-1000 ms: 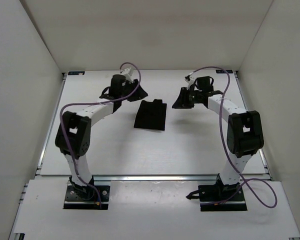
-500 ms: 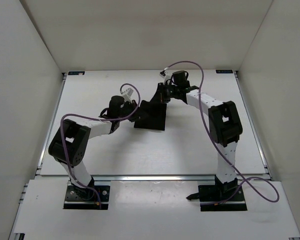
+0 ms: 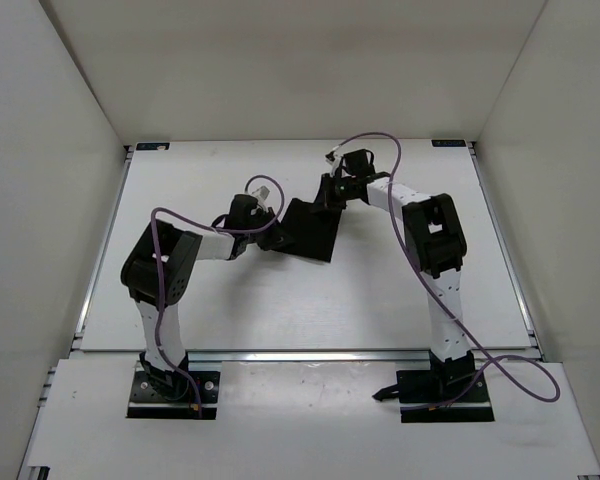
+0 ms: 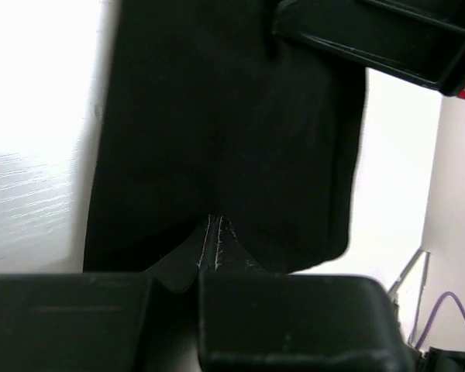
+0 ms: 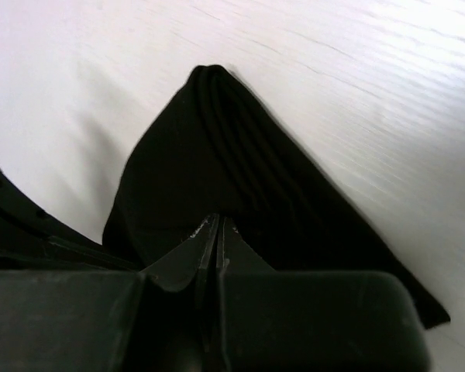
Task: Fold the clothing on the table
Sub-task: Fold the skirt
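Left claw (image 4: 215, 225) and right claw (image 5: 217, 223) pinch limp, matte black layered clothing (image 3: 313, 232).

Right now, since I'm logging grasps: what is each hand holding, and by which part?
The clothing: the left hand pinches its near-left corner, the right hand its far edge.
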You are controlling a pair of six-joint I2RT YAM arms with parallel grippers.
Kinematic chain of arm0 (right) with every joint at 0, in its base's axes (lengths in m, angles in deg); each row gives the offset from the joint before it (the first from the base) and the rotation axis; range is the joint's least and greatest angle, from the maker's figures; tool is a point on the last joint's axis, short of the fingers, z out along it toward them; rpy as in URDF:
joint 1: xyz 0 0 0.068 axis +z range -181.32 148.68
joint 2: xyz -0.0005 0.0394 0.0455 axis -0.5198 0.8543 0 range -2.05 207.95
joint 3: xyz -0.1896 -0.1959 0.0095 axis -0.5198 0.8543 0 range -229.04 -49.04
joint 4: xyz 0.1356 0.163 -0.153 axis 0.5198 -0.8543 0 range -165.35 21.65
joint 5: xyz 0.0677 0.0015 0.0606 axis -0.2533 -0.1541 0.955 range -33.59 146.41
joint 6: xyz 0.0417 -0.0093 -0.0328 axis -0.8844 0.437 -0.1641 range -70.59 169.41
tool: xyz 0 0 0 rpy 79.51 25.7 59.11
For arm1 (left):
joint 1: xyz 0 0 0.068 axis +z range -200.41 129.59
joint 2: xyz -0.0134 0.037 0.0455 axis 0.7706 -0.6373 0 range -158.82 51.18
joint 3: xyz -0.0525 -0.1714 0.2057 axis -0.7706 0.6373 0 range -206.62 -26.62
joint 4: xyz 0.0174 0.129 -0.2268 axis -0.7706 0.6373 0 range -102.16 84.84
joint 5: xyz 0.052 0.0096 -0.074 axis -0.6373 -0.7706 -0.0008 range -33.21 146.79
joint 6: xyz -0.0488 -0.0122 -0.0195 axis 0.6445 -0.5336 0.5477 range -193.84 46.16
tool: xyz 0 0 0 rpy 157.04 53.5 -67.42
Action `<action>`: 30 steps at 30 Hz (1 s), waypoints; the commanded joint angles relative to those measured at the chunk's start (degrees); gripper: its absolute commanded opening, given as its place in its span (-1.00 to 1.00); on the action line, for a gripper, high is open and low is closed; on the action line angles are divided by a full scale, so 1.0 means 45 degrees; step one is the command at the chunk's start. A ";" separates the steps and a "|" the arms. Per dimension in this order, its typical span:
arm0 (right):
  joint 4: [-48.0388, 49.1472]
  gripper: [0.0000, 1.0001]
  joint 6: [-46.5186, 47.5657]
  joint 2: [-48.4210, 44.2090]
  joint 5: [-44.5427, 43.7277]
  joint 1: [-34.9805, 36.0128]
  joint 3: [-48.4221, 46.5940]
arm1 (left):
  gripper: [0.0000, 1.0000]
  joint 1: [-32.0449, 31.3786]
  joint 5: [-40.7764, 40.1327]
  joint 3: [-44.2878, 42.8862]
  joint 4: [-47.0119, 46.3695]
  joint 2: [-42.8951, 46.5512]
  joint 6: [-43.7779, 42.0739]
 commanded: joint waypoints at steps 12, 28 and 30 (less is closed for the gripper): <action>0.2545 -1.00 -0.0573 -0.1985 -0.0259 -0.1341 0.4645 | -1.00 -0.0445 -0.1210 -0.1389 0.2564 -0.0703 -0.0597; 0.0266 -1.00 0.1573 -0.6633 -0.1198 -0.1711 0.5584 | -0.93 0.0823 -0.0120 -0.5408 0.6175 -0.1132 -0.2842; -0.0105 -0.85 0.1497 -0.7121 -0.1040 -0.2024 0.5681 | -0.64 0.1213 0.0544 -0.5997 0.6508 -0.1075 -0.2979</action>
